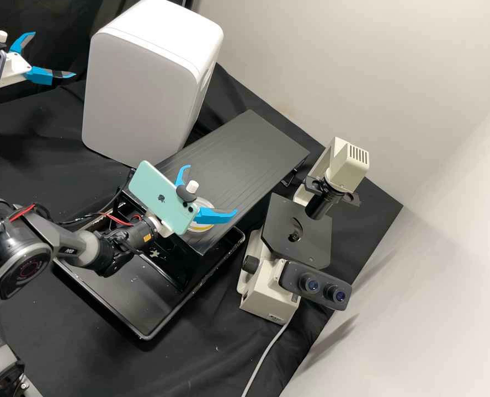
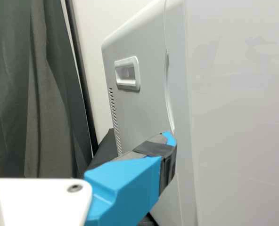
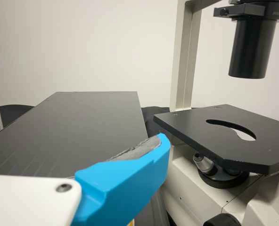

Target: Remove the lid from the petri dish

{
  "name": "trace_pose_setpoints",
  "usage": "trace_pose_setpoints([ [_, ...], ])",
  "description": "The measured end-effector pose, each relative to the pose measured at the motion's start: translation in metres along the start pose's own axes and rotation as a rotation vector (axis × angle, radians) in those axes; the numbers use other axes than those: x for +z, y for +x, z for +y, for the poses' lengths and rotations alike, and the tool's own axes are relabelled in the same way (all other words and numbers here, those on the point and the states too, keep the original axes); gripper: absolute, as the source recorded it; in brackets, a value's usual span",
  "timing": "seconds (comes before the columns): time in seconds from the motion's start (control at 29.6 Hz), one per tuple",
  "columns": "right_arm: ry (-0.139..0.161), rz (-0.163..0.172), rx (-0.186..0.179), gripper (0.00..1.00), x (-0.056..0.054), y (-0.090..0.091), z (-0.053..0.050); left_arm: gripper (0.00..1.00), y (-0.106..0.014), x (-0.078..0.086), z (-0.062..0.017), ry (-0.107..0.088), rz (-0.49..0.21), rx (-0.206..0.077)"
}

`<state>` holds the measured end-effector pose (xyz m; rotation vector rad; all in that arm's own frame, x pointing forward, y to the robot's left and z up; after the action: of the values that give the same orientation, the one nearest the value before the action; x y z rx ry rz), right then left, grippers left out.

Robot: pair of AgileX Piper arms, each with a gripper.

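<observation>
The petri dish, a small clear round dish with a yellowish bottom, sits at the near end of a black ribbed platform. My right gripper hangs just over the dish, open, its blue fingers spread wide to either side; the lower finger crosses the dish's edge. In the right wrist view one blue finger lies above the platform. My left gripper is open at the far left, high above the bench beside the white box, with one finger in its own view.
A big white box stands behind the platform. A microscope stands to the right, its black stage close to the platform's edge. A shallow black tray lies under the right arm. A grey cable trails forward.
</observation>
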<state>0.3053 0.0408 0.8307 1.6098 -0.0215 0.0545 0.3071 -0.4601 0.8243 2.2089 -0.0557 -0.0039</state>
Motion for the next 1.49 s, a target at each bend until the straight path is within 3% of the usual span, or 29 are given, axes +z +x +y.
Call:
trace_pose_setpoints([
  [0.51, 0.0, 0.0, 0.0, 1.0, 0.0, 0.0, 0.0, 1.0, 0.0, 0.004, -0.0006, -0.001, -0.013, -0.002],
  [0.74, 0.0, 0.0, 0.0, 1.0, 0.0, 0.0, 0.0, 1.0, -0.005, 0.038, -0.0094, -0.056, -0.12, -0.037],
  [0.84, 0.0, 0.0, 0.0, 1.0, 0.0, 0.0, 0.0, 1.0, -0.013, 0.056, -0.017, -0.067, -0.173, -0.067],
  [0.98, 0.0, 0.0, 0.0, 1.0, 0.0, 0.0, 0.0, 1.0, -0.027, 0.073, -0.0317, -0.061, -0.244, -0.105],
  [1.15, 0.0, 0.0, 0.0, 1.0, 0.0, 0.0, 0.0, 1.0, -0.045, 0.08, -0.0433, -0.076, -0.304, -0.102],
  [1.25, 0.0, 0.0, 0.0, 1.0, 0.0, 0.0, 0.0, 1.0, -0.057, 0.083, -0.0492, -0.068, -0.365, -0.112],
  [1.35, 0.0, 0.0, 0.0, 1.0, 0.0, 0.0, 0.0, 1.0, -0.071, 0.088, -0.0555, -0.045, -0.429, -0.149],
  [1.49, 0.0, 0.0, 0.0, 1.0, 0.0, 0.0, 0.0, 1.0, -0.086, 0.093, -0.059, -0.027, -0.494, -0.178],
])
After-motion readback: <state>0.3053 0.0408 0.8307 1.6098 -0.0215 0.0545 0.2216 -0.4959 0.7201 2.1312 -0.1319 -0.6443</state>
